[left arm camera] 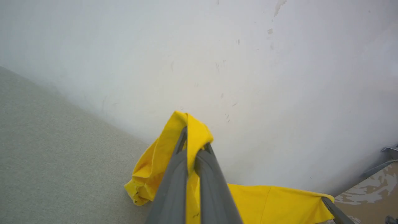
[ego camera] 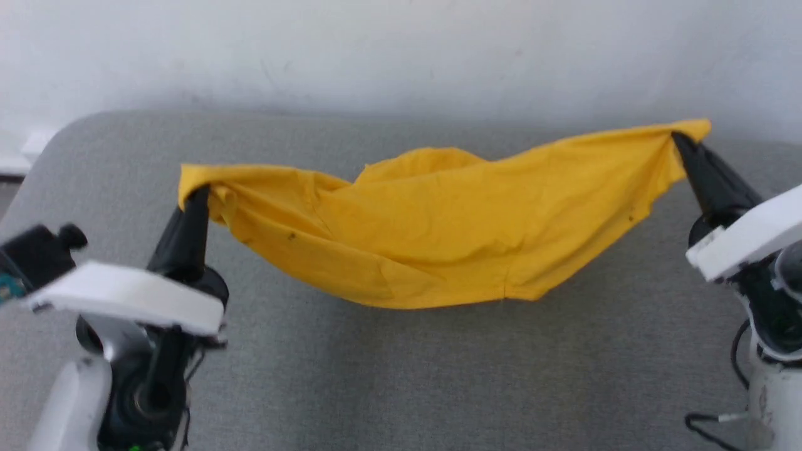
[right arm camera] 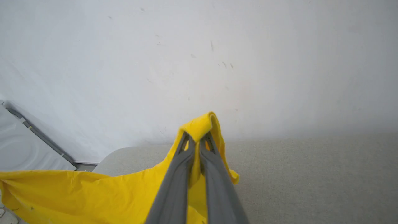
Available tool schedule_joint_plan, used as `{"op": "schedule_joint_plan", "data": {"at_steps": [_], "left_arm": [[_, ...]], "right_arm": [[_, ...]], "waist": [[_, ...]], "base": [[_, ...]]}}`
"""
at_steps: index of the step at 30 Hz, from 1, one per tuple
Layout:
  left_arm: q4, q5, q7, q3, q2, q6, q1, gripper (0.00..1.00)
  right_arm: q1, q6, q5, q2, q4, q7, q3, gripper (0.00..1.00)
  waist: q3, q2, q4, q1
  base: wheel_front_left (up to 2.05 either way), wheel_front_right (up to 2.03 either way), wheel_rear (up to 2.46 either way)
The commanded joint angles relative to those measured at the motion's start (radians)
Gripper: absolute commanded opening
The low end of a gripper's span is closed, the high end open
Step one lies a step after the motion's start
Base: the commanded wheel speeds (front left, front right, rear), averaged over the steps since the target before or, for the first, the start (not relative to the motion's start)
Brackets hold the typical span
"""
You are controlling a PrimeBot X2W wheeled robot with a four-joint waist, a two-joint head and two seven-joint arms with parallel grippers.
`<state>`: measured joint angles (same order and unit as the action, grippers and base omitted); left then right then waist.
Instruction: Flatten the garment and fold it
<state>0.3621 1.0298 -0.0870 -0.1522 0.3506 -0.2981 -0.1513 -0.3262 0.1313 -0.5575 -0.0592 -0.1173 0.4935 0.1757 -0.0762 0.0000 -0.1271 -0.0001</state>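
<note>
The garment (ego camera: 438, 232) shows plain yellow cloth. Its folds hide its other face, and I cannot tell which parts of it are being gripped, since each pinched end is bunched between dark fingers. It hangs in a slack, hammock-like sag between the two arms, above the middle of the grey worktop (ego camera: 376, 376). Whether its lowest edge touches the surface is hard to judge.

Both forearms are cut off by the near frame edges. The left end effector (ego camera: 199, 191) rises at the near left, pointing up and slightly to the right, and is clenched on the garment's left end, with a tuft of cloth poking past the tips. The right end effector (ego camera: 677, 138) reaches in from the right edge, slanting up and to the left. It sits farther back and higher in the head view and is clamped on the right end. A white wall (ego camera: 401, 50) stands behind the worktop.
</note>
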Motion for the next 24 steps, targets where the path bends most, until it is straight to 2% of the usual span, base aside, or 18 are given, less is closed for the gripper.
{"op": "schedule_joint_plan", "data": {"at_steps": [1,4,9,19,24], "left_arm": [[0.003,0.003,-0.018,0.008,0.011,-0.016,-0.054,0.00],[-0.020,-0.026,-0.067,-0.009,0.043,-0.043,-0.152,0.00],[-0.104,-0.061,-0.168,-0.080,0.080,-0.045,-0.319,0.00],[-0.320,-0.074,-0.305,-0.138,0.075,-0.052,-0.635,0.00],[-0.417,-0.099,-0.340,-0.166,0.076,-0.060,-0.727,0.00]], "right_arm": [[-0.044,-0.001,-0.008,0.004,-0.024,0.008,0.003,0.00],[-0.111,-0.001,0.004,0.006,-0.051,0.035,-0.003,0.00],[-0.232,-0.001,0.053,0.005,-0.048,0.077,-0.026,0.00],[-0.451,-0.001,0.146,-0.035,0.084,0.130,-0.095,0.00],[-0.535,-0.001,0.189,-0.047,0.185,0.139,-0.131,0.00]], "waist": [[0.132,0.0000,0.090,0.0001],[0.166,0.0000,0.116,0.0001],[0.195,0.0000,0.152,0.0001],[0.167,0.0000,0.211,0.0001],[0.136,0.0000,0.237,0.0001]], "base": [[0.00,0.00,0.00],[0.00,0.00,0.00],[0.00,0.00,0.00],[0.00,0.00,0.00],[0.00,0.00,0.00]]}}
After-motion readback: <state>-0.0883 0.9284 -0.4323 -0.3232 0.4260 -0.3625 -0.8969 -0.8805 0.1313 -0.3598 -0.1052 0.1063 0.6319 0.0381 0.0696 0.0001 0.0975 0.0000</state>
